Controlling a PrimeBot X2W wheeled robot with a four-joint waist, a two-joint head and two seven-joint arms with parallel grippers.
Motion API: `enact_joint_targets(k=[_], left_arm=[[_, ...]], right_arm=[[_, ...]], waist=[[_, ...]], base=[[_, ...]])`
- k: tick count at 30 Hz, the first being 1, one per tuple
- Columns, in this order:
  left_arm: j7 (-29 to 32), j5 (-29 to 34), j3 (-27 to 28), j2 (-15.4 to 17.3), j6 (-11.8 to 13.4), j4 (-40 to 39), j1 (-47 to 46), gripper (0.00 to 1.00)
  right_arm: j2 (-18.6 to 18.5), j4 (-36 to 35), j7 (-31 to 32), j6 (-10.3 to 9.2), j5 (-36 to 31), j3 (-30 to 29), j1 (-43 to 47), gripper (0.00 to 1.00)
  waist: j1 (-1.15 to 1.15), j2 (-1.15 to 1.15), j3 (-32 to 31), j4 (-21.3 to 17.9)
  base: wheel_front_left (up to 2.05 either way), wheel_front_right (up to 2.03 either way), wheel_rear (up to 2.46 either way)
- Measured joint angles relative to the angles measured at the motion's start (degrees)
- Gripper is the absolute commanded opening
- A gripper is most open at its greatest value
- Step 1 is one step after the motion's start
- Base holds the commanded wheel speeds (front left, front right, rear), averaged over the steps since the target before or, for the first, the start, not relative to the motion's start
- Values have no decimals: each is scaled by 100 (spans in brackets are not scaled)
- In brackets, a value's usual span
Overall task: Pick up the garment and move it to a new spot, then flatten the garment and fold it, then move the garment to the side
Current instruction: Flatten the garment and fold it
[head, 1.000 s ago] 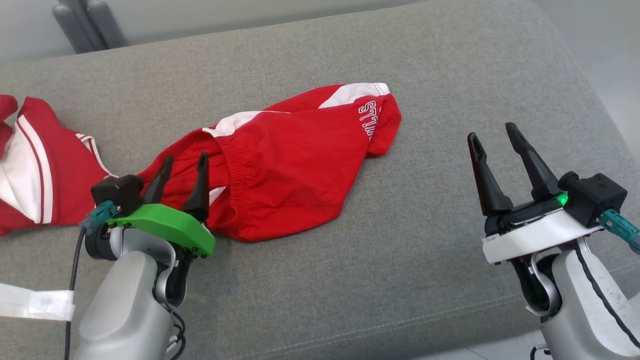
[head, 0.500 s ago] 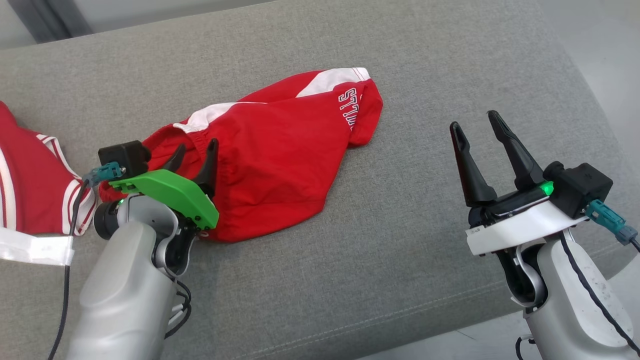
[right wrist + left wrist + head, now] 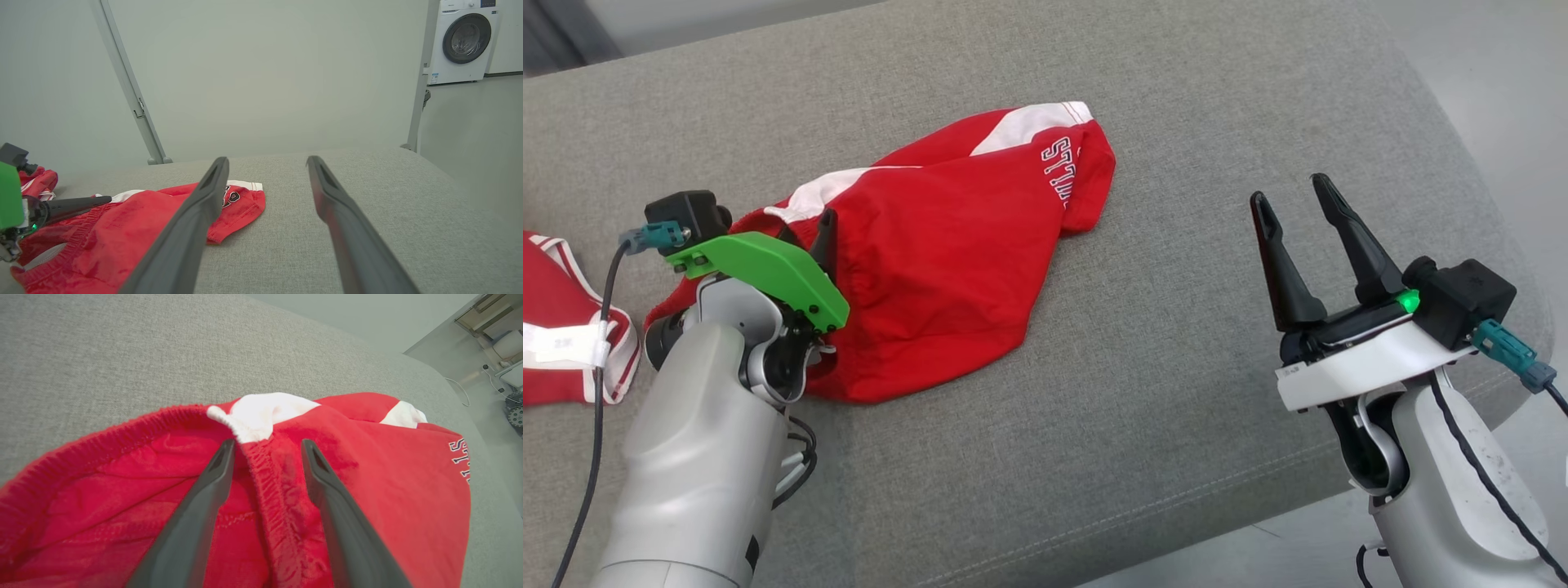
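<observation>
**A:** From the head view, where does the garment lie?

**B:** The red shorts [image 3: 947, 269] lie crumpled on the grey cushion [image 3: 1176, 392], left of its middle. Their white lettering [image 3: 1060, 170] is at the far end. A second red garment [image 3: 556, 327] lies apart at the cushion's left edge.

**A:** And the arms?

**B:** The left gripper [image 3: 809, 227] sits at the near left end of the shorts. Its green mount hides most of its fingers, so that view alone does not show their spread. The right gripper [image 3: 1290, 192] hangs over bare cushion well to the right of the shorts. Its fingers are spread wide and nothing is between them.

**A:** What does the left wrist view add?

**B:** The two fingers stand apart and straddle the elastic waistband [image 3: 269, 486]. One finger reaches inside the opening of the shorts and the other lies over the outer cloth. The band runs up between them without being pinched. A white panel [image 3: 265, 412] shows just beyond the fingertips, with grey cushion past it.

**A:** And the right wrist view?

**B:** The right gripper's fingers are wide apart and clear of the cloth, above the cushion. The shorts lie low at the left, with a leg hem reaching behind the nearer finger. One dark finger of the left gripper crosses their waistband end. A washing machine [image 3: 463, 41] stands on the floor at the far right.
</observation>
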Motion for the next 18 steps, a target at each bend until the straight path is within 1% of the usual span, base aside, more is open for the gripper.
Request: enact_joint_targets(k=[1, 2, 3, 4, 5, 6, 11, 12, 14, 15, 18], left_arm=[[41, 16, 4, -1, 54, 82, -67, 78], [41, 16, 4, -1, 54, 82, -67, 65], [38, 16, 19, 0, 60, 92, -88, 48], [33, 16, 25, 1, 68, 109, -116, 40], [33, 16, 31, 0, 68, 127, -143, 11], [30, 16, 32, 0, 68, 146, -170, 0], [7, 16, 25, 0, 56, 287, -226, 0], [-44, 19, -24, -1, -29, 307, -226, 0], [-105, 19, -58, -4, -120, 256, -227, 0], [-199, 19, -112, -3, -216, 152, -228, 0], [-344, 24, -208, 1, -339, -144, -229, 0]], right_arm=[[-1, 2, 0, 0, 0, -21, -1, 100], [-1, 2, 0, 0, 0, -21, -1, 100], [3, 3, 0, 0, 0, -22, -1, 100], [10, 3, 0, 0, 0, -22, -1, 100], [16, 3, 0, 0, 0, -22, -2, 100], [24, 5, 0, 0, 0, -23, -2, 100], [31, 42, 0, 0, 0, -56, -2, 100], [31, 59, 0, 0, 0, -112, -2, 100], [31, 65, 0, 0, -1, -152, -2, 100], [31, 71, 0, 0, -1, -201, -2, 100], [18, 100, 0, 0, -2, -289, 1, 100]], waist=[[0, 0, 4, -12], [0, 0, 4, -12], [0, 0, 6, -17], [0, 0, 6, -21], [0, 0, 7, -25], [0, 0, 7, -29], [0, 0, -8, -28], [0, 0, -30, -9], [0, 0, -61, 19], [0, 0, -95, 54], [0, 0, -145, 126]], base=[[0, 0, 0], [0, 0, 0], [0, 0, 0], [0, 0, 0], [0, 0, 0], [0, 0, 0], [0, 0, 0], [0, 0, 0], [0, 0, 0], [0, 0, 0], [0, 0, 0]])
